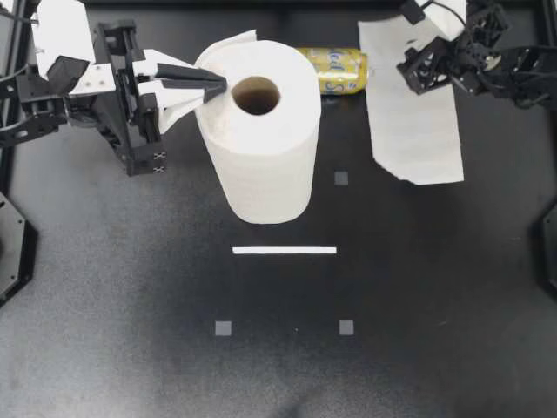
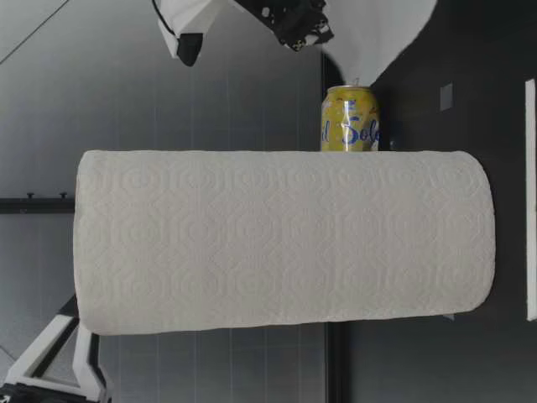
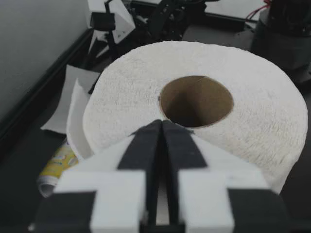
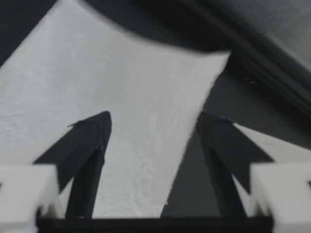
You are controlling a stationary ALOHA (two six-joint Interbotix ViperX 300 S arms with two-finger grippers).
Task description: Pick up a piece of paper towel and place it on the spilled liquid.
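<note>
1. Two pincers are at work: the left pincer and the right pincer. The step in hand seems to be laying down the loose sheet. It lies on the worktop under the right pincer, just beside the tipped can.
2. No liquid can be seen. It would be wise to check that the sheet covers the wet place, probably near the can. After that, the right pincer should lift straight up, so that no finger drags the paper.
3. Right pincer: spread wide, with the sheet below and between its fingers, pinching nothing.
4. Left pincer: pressed together and empty, its tips resting on top of the roll, at the edge of the core.
</note>
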